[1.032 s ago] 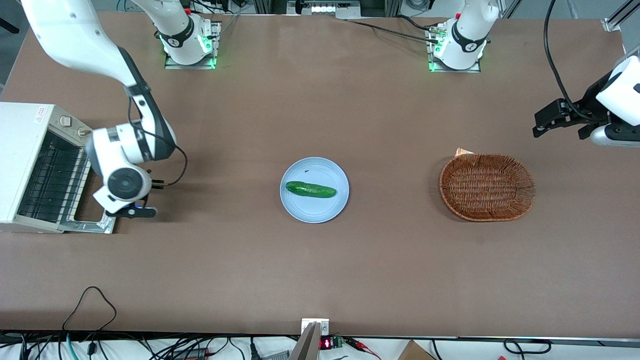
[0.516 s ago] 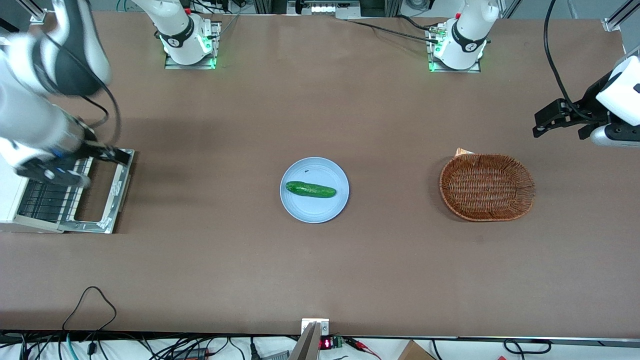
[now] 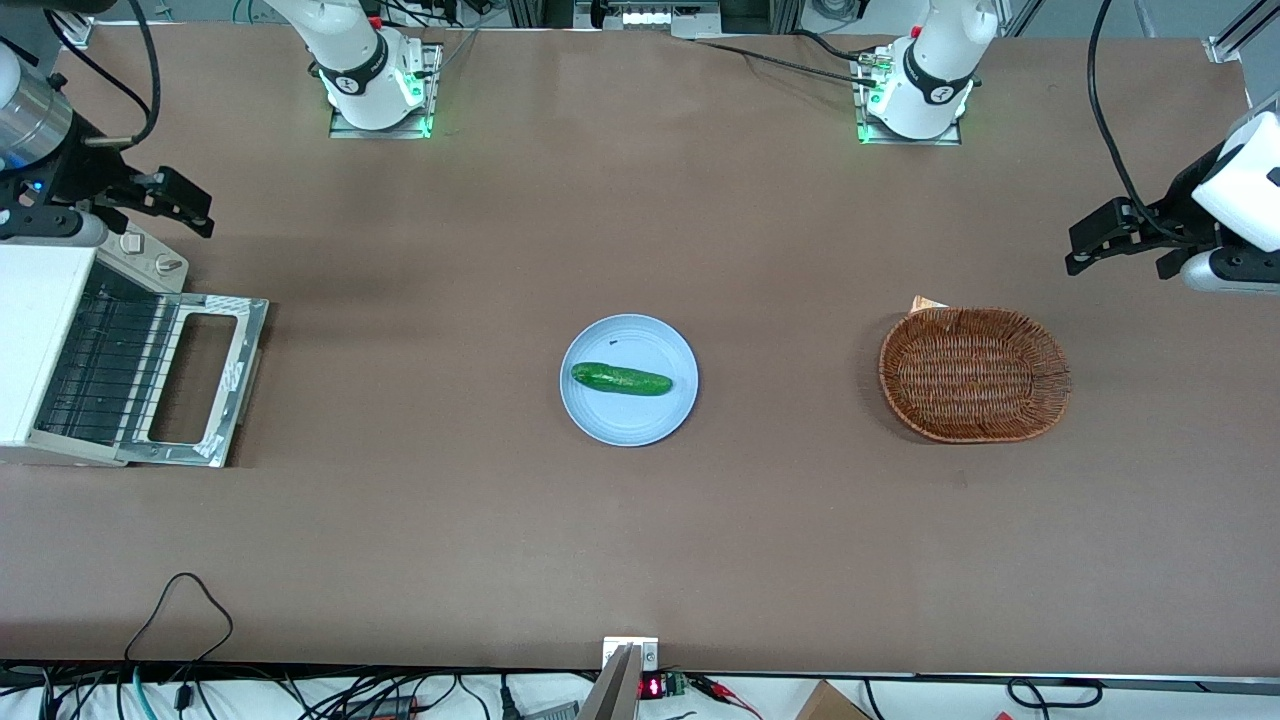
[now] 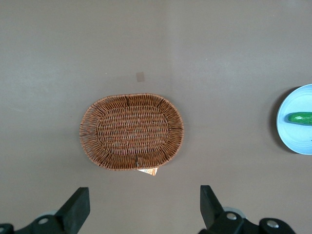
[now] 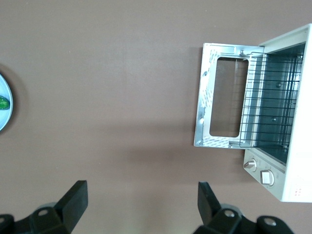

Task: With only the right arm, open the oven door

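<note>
The white toaster oven [image 3: 40, 330] stands at the working arm's end of the table. Its oven door [image 3: 243, 365] is folded down flat on the table in front of it, and the wire rack [image 3: 105, 365] inside shows. My right arm's gripper [image 3: 185, 205] hangs open and holds nothing. It is above the table, beside the oven's knobs [image 3: 165, 264] and farther from the front camera than the door. In the right wrist view the gripper [image 5: 141, 195] is well clear of the oven door [image 5: 206, 97] and the oven [image 5: 295, 165], with bare table between its fingers [image 5: 78, 192].
A light blue plate [image 3: 665, 415] holding a green cucumber [image 3: 620, 379] sits mid-table. A brown wicker basket [image 3: 975, 374] lies toward the parked arm's end. The arm bases [image 3: 375, 75] stand along the table edge farthest from the front camera.
My right arm has lifted off the door's outer edge and swung up and away, farther from the front camera. The door now lies uncovered, flat and open.
</note>
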Tool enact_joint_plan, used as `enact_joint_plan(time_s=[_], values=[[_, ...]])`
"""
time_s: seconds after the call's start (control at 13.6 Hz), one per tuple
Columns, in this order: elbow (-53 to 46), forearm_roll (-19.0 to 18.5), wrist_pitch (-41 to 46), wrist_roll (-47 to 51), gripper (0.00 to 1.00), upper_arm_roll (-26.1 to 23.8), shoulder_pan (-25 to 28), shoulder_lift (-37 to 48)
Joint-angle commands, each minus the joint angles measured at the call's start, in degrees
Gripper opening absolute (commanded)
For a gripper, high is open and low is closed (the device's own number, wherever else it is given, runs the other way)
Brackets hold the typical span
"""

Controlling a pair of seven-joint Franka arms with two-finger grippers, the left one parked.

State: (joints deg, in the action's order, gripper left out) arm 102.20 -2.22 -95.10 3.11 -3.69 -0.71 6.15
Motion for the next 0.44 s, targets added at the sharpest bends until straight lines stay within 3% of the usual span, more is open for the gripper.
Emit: enact_joint_plan(time_s=[0.0,0.37], values=[[1.07,0.81,-0.17,-2.05,1.0,-0.61,-0.78,0.36],[0.81,0.9,-0.09,-2.31,1.0,-0.61,-0.78,0.09]])
